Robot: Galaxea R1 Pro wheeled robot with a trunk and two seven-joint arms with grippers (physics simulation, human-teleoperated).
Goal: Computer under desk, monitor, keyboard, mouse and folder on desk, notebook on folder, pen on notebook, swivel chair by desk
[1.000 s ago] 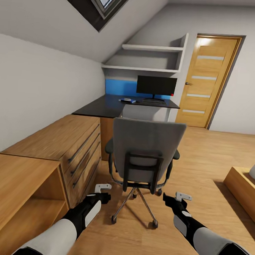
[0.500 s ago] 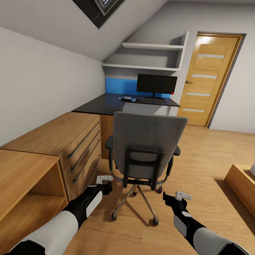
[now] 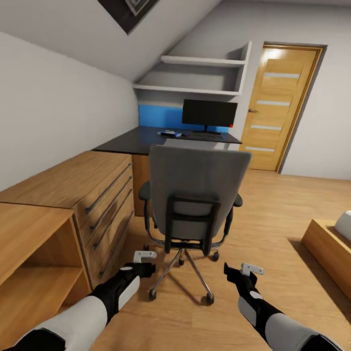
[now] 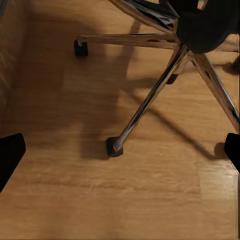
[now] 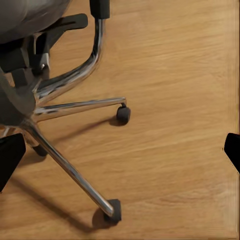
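Bedroom wood floor (image 3: pixel 278 203): grey fabric swivel chair (image 3: pixel 194 198) is sitting short of black corner desk (image 3: pixel 141 141), black flat monitor (image 3: pixel 208 114) already up there. Left gripper (image 3: pixel 144 262) and right gripper (image 3: pixel 242 270) are hovering spread, empty. Folder, stacking pending.

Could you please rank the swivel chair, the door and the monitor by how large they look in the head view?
1. Swivel chair, though it is nearest the camera.
2. Door.
3. Monitor, clearly smallest.
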